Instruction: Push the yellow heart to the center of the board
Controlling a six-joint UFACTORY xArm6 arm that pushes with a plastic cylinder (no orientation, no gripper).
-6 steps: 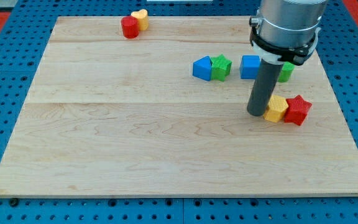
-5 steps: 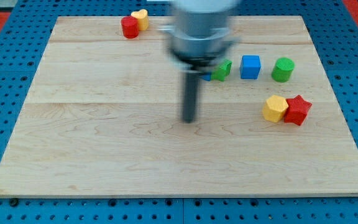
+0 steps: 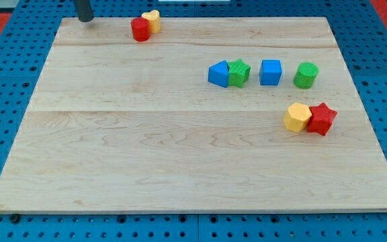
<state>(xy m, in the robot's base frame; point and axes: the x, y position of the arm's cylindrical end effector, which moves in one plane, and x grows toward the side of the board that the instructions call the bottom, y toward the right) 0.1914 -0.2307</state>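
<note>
The yellow heart (image 3: pixel 152 19) sits at the top of the board, left of the middle, touching a red block (image 3: pixel 140 29) on its lower left. My tip (image 3: pixel 84 19) is at the board's top left edge, well to the left of the red block and the heart, touching neither. Only the rod's lower end shows at the view's top.
The wooden board (image 3: pixel 180 148) lies on a blue pegboard. A blue triangle (image 3: pixel 218 73) touches a green star (image 3: pixel 239 72). A blue cube (image 3: pixel 270 71) and a green cylinder (image 3: pixel 306 74) stand to their right. A yellow hexagon (image 3: pixel 297 117) touches a red star (image 3: pixel 322 118).
The rod has swept from beside the yellow hexagon at the right, across the board's middle, up to the top left corner. No block has moved.
</note>
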